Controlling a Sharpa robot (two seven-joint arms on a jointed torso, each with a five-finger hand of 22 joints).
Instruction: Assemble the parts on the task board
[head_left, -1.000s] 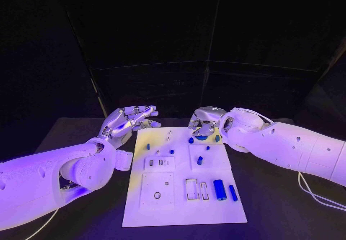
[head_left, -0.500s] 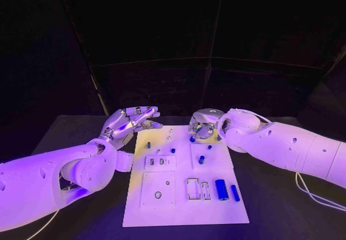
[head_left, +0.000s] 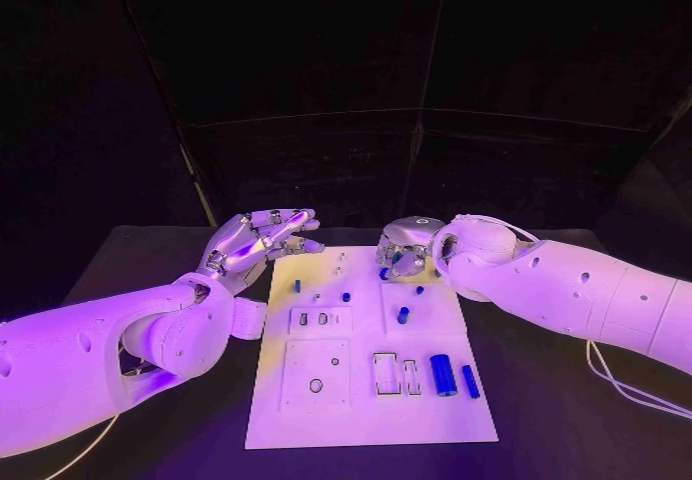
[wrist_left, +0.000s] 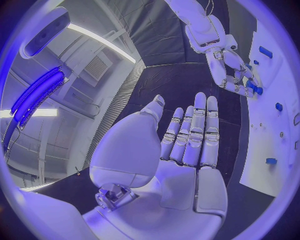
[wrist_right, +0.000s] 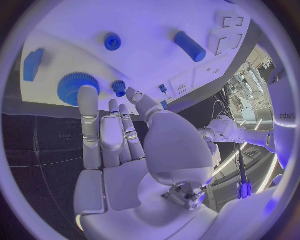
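1. The white task board (head_left: 368, 400) lies in the middle of the black worktop (head_left: 144, 260).
2. The left robot hand (head_left: 260, 240) hovers off the board's far-left corner, fingers spread, holding nothing.
3. The right robot hand (head_left: 402, 250) reaches down at the board's far edge; a fingertip (wrist_right: 87, 95) touches a blue gear (wrist_right: 73, 87).
4. Blue cylinders (head_left: 443, 375) lie near right.

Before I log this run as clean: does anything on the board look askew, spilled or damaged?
Nothing stands out. The task board lies flat and looks intact, and its blue parts all sit on it. The right hand is over the far end by a blue gear; the left hand hovers beside the board.
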